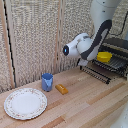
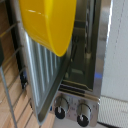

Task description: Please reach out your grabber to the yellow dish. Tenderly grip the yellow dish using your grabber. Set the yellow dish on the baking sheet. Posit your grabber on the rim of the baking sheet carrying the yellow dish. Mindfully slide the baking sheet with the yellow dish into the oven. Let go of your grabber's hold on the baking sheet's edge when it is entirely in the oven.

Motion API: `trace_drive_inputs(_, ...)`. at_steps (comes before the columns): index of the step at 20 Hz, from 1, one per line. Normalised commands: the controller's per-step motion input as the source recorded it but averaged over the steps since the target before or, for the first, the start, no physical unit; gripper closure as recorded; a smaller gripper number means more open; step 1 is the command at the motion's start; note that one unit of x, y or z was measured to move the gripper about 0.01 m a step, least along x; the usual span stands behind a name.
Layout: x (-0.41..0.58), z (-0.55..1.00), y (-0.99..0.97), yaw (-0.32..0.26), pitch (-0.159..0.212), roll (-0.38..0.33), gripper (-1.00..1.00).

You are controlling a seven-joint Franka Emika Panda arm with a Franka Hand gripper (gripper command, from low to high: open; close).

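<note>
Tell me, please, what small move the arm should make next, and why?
Probably draw the gripper back from the bright yellow round bowl on the dark wire-barred tray. The exterior view shows the bowl resting on the tray at the dark toaster oven's open front.

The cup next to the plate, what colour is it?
Blue; the cup shows best in the exterior view.

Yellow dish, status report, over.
Gripper mostly hidden behind the arm, state unclear. Yellow dish sits on the baking sheet at the open oven. Nothing seen blocking the sheet.
</note>
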Motion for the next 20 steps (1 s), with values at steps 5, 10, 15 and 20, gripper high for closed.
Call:
trace_drive_inputs(5, 0.000, -0.35, -0.24, 0.125, 0.007, -0.017, -1.00)
trace_drive_inputs(10, -0.107, -0.03, -0.46, 0.032, 0.000, 0.005, -1.00)
trace_drive_inputs(15, -0.069, 0.11, -0.47, 0.008, 0.013, 0.013, -1.00)
trace_drive_inputs(20, 0.000, 0.10, -0.38, 0.012, 0.053, 0.031, -1.00)
